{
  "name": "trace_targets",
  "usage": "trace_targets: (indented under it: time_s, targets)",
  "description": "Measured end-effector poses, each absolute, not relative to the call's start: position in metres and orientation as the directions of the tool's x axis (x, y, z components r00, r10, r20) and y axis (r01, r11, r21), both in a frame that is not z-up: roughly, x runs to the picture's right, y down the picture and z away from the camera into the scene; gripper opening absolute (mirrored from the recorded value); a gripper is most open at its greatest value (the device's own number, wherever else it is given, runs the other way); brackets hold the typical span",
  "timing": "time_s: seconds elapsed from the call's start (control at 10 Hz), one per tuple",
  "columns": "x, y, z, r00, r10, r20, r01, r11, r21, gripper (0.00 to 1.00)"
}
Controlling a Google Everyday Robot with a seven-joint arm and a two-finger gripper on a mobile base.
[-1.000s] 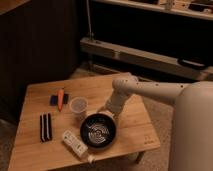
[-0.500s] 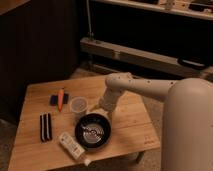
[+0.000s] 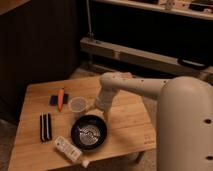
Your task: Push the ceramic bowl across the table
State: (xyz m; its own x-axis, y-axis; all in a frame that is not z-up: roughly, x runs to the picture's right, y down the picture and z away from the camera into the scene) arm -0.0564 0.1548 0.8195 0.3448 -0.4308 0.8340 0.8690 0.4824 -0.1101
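The ceramic bowl (image 3: 89, 132), wide, shallow and glossy black with pale glints inside, sits on the light wooden table (image 3: 131, 120) near its front edge. My gripper (image 3: 101, 108) hangs from the white arm just behind the bowl's far right rim, close to or touching it. A small clear plastic cup (image 3: 77, 104) stands just left of the gripper, behind the bowl.
An orange stick (image 3: 61, 98) lies on a blue pad (image 3: 53, 100) at the back left. A black two-bar object (image 3: 45, 126) lies at the left. A white bottle (image 3: 68, 148) lies at the front edge, next to the bowl. Dark shelving stands behind the table.
My arm has swung left over the table and the gripper has moved left with it. The bowl has slid a little to the left, toward the white bottle.
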Motion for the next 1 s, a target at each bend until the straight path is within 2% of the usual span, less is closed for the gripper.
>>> trace_targets:
  time_s: [1.0]
  targets:
    - [-0.075,0.158,0.812,0.253,-0.407,0.878,0.884,0.465,-0.04,0.8]
